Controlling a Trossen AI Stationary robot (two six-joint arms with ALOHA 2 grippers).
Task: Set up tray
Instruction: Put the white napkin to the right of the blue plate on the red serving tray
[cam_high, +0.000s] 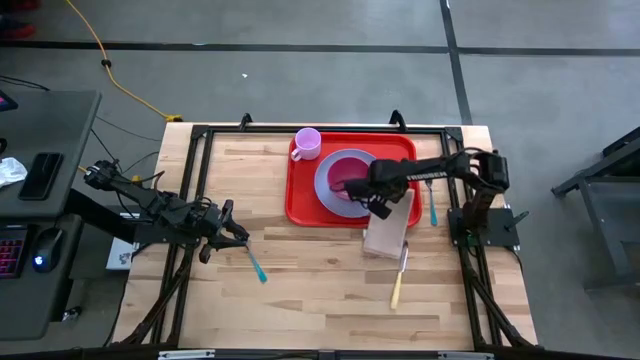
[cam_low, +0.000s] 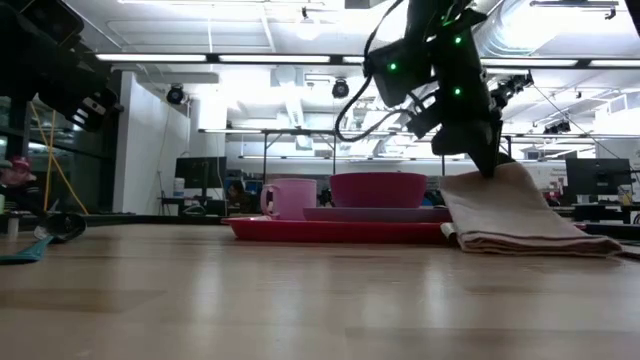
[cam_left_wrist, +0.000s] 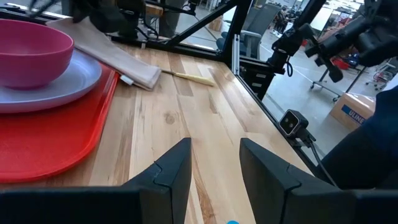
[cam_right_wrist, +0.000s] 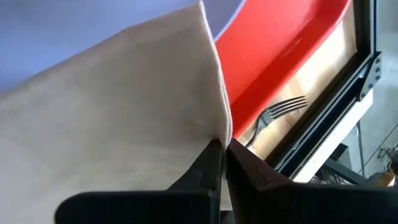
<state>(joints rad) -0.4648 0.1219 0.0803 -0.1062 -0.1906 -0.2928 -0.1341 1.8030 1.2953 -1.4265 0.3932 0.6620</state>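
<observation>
The red tray (cam_high: 300, 205) lies at the table's far middle. It carries a pink cup (cam_high: 307, 143) and a lavender plate (cam_high: 325, 185) with a pink bowl (cam_high: 348, 175) on it. My right gripper (cam_high: 380, 207) is at the tray's near right corner, shut on a tan napkin (cam_high: 388, 232). The napkin's near end rests on the table. My left gripper (cam_high: 235, 235) stands open at the table's left with nothing between its fingers, beside a blue-handled utensil (cam_high: 256, 265). My right gripper pinches the napkin's edge (cam_right_wrist: 219, 121) near a corner between its two shut fingers. It comes slanting down from above and from the table's right. That end is held up above the tray's rim, and the rest slopes down onto the table (cam_low: 540, 240); the number of layers does not show.
A fork (cam_high: 432, 205) lies on the wood between the tray's right rim and the black frame. A yellow-handled utensil (cam_high: 399, 282) lies near the napkin's near end. The near half of the table is mostly bare wood.
</observation>
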